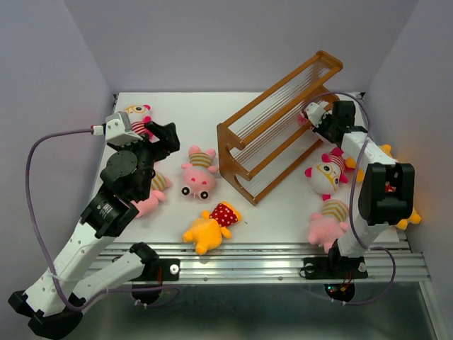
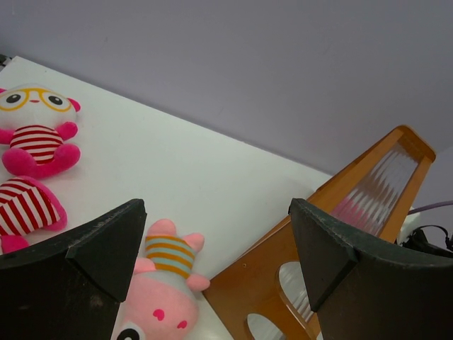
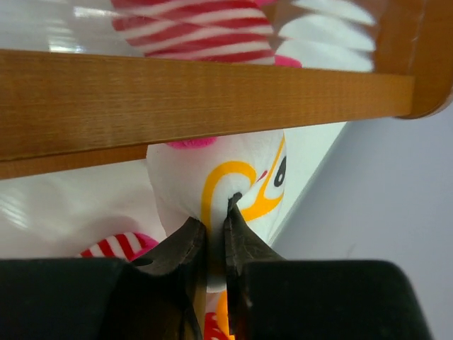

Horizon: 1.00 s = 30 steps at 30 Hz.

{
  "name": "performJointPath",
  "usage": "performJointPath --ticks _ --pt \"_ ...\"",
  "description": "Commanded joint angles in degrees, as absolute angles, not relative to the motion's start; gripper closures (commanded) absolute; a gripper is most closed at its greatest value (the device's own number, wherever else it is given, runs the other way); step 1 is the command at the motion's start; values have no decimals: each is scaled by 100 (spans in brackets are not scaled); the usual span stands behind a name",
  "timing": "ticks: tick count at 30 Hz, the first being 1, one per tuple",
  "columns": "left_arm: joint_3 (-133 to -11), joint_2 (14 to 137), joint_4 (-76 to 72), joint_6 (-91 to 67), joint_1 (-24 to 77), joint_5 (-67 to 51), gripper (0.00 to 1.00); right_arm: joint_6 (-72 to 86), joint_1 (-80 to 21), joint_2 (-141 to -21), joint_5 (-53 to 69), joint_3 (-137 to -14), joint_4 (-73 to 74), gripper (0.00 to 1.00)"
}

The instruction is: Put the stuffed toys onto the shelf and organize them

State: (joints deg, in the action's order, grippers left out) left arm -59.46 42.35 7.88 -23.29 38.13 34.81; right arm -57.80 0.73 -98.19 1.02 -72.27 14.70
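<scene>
The orange-brown shelf stands at centre right. My right gripper is at its far right end, shut on the face of a white-faced toy with orange glasses. That toy's red-striped body shows through the shelf's rods, past a wooden rail. My left gripper is open and empty, above the table left of the shelf. Its fingers frame a pink striped toy and the shelf's side panel. A yellow-orange polka-dot toy lies near the front.
A white-faced toy lies at the far left and a pink toy under the left arm. A white-faced toy, a pink one and yellow ones lie around the right arm. Walls close in on three sides.
</scene>
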Motion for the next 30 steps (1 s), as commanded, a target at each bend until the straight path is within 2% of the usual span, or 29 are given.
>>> performJointPath --ticks 1,5,12,15,19,22,24,30 --pt "-5871 4166 677 -2426 3779 3621 6 -4975 97 -9756 26 -6996 598 84" --pt "-5880 4175 677 -2443 3779 3621 6 -4475 97 -9887 26 -6987 458 80" --pt "-5880 4157 712 -2540 3779 3595 6 -3842 97 -9993 26 -7040 176 69" --pt "-5845 4105 738 -2593 3779 3604 6 -3675 97 -10037 26 -7075 149 60" --pt "-5818 4052 773 -2680 3779 3612 6 -3551 97 -10037 26 -7066 167 40" --pt "-5801 4008 844 -2707 3779 3621 6 -3621 97 -9801 61 -6961 202 31" --pt "-5775 3981 853 -2742 3779 3630 6 -3639 97 -9686 105 -6908 263 25" --pt "-5713 3964 835 -2777 3779 3604 6 -3595 97 -9282 290 -6961 632 18"
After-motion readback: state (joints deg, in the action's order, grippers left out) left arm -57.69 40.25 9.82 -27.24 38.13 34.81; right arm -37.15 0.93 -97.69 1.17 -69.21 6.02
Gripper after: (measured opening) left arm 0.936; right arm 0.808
